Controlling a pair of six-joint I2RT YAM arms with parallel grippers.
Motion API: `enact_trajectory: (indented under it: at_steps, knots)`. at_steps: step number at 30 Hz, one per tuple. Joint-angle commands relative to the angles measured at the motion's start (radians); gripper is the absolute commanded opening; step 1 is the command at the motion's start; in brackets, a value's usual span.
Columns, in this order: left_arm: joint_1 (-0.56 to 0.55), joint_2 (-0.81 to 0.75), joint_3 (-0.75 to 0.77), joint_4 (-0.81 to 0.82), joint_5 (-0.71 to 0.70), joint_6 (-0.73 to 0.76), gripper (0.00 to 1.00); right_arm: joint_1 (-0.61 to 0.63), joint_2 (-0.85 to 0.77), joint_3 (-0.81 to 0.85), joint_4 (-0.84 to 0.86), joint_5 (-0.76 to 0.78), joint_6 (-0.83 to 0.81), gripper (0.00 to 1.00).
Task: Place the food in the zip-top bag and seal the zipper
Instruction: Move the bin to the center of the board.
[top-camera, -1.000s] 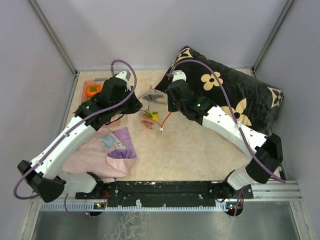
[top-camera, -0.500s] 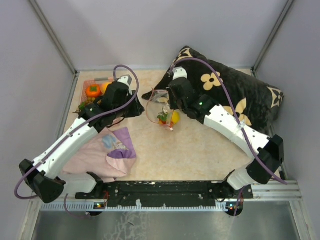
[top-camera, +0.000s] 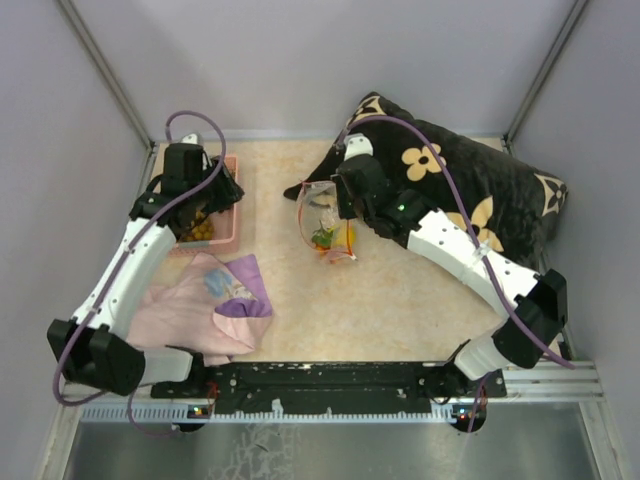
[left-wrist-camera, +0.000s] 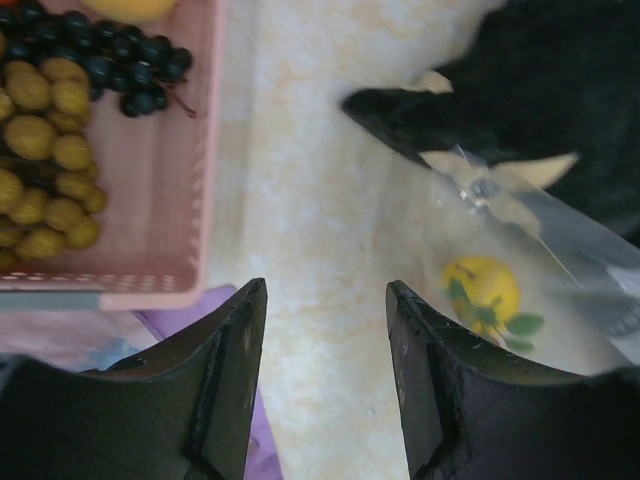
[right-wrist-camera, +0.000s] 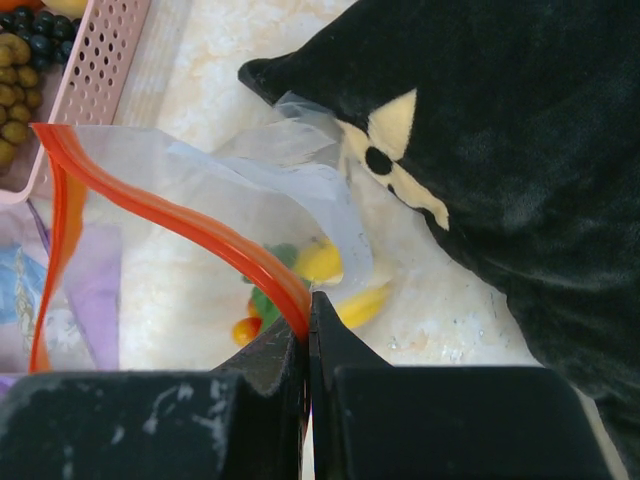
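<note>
The zip-top bag (top-camera: 325, 225) hangs open from my right gripper (right-wrist-camera: 308, 312), which is shut on its orange-red zipper (right-wrist-camera: 180, 215). Some food lies inside the bag: a yellow fruit (right-wrist-camera: 320, 262) with green leaves and a small orange piece (right-wrist-camera: 245, 330). In the left wrist view the same yellow fruit (left-wrist-camera: 482, 290) shows through the clear plastic. My left gripper (left-wrist-camera: 325, 300) is open and empty above the table, just right of the pink basket (left-wrist-camera: 150, 290). In the basket lie olive-brown grapes (left-wrist-camera: 40, 180) and dark purple grapes (left-wrist-camera: 110, 60). The slider is not visible.
A black pillow (top-camera: 460, 180) with cream flowers lies behind and right of the bag, its corner close to the bag's mouth. A pink-purple cloth (top-camera: 200, 305) is spread at the front left, below the basket (top-camera: 232, 200). Grey walls close in the table.
My left gripper has opened, let go of the bag's edge and swung left to the basket. The bag has settled to the right under the right gripper.
</note>
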Motion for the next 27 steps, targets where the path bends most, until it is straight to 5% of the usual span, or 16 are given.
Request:
enact_trajectory:
  at_steps: [1, 18, 27]
  knots:
    - [0.094, 0.113, 0.004, 0.042, 0.013, 0.057, 0.58, -0.002, 0.011, 0.01, 0.076, -0.012, -0.023, 0.0]
    - [0.192, 0.584, 0.22, 0.086, -0.18, 0.034, 0.65, -0.002, 0.067, 0.0, 0.129, -0.142, -0.005, 0.0]
    - [0.215, 0.652, 0.295, 0.105, -0.19, -0.005, 0.67, -0.003, 0.075, -0.006, 0.119, -0.131, -0.011, 0.0]
